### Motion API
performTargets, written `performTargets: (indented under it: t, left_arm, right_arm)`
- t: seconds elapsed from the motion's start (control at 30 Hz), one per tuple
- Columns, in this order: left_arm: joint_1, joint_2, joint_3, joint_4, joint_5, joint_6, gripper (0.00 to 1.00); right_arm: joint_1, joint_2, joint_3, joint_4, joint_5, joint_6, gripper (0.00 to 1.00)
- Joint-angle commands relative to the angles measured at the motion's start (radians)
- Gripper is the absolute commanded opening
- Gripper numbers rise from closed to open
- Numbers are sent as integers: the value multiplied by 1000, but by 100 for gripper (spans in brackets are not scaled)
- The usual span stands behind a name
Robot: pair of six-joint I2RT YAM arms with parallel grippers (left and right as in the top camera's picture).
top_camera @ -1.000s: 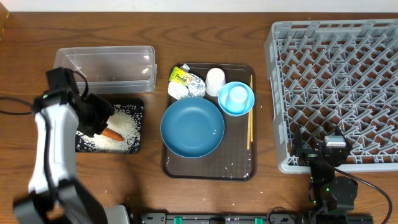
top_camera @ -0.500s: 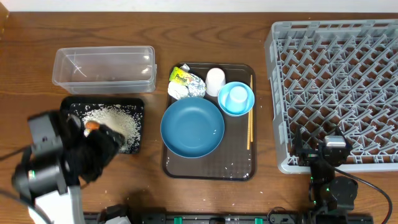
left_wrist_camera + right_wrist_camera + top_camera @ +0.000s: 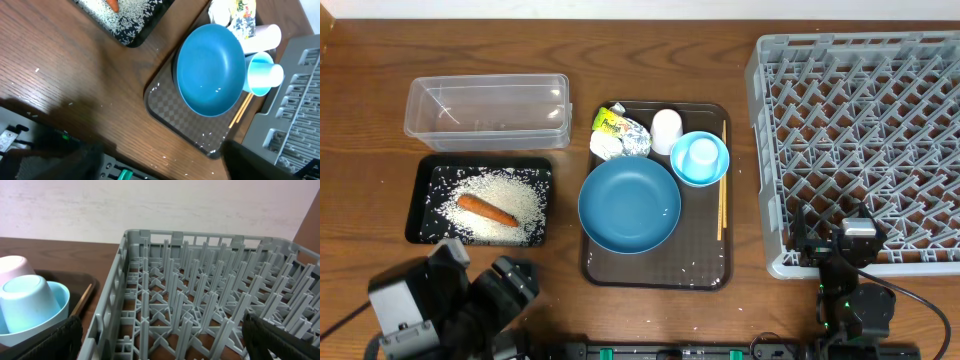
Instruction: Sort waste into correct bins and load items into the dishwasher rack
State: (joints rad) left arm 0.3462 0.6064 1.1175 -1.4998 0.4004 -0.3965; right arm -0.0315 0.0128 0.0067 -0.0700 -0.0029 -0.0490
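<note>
Left gripper (image 3: 485,305): you see it low at the front-left table edge, just in front of the black tray; whether its jaws are parted or closed, you cannot tell, since the wrist view shows only dark blurred shapes at the bottom corners.
Right gripper (image 3: 830,250): parked at the front edge by the near-left corner of the rack; its dark fingers sit at both lower corners of the wrist view, spread wide with nothing between them.
Carrot (image 3: 486,210): lies on the rice (image 3: 515,198) in the black tray (image 3: 420,175), just beyond your left gripper.
Clear box (image 3: 488,110): behind the black tray, close beside it.
Wrapper (image 3: 618,132): crumpled at the back-left corner of the brown serving tray (image 3: 655,268), next to the white cup (image 3: 666,128).
Blue dish (image 3: 629,204): fills the left middle of the serving tray, well right of your left gripper.
Light-blue bowl (image 3: 700,158): behind-right of the dish, touching the white cup, holding a light-blue cup.
Chopsticks (image 3: 722,180): along the serving tray's right rim, just beside the bowl.
Rack (image 3: 860,130): at the right, its left wall near the serving tray; your right gripper faces over its front edge, toward its back.
Open room: bare wood lies left of the black tray and in front of the serving tray.
</note>
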Motion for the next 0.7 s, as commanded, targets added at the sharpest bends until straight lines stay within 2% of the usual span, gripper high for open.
performTargets:
  t: [0.0, 0.13, 0.67]
  left_arm:
    - [3, -16, -13, -11, 15, -47, 88]
    - [3, -16, -13, -11, 15, -46, 92]
    - [3, -16, -13, -11, 14, -46, 94]
  right_arm:
    - [18, -5, -2, -5, 10, -12, 99]
    - [18, -5, -2, -5, 10, -12, 99]
    - [18, -5, -2, -5, 10, -12, 99]
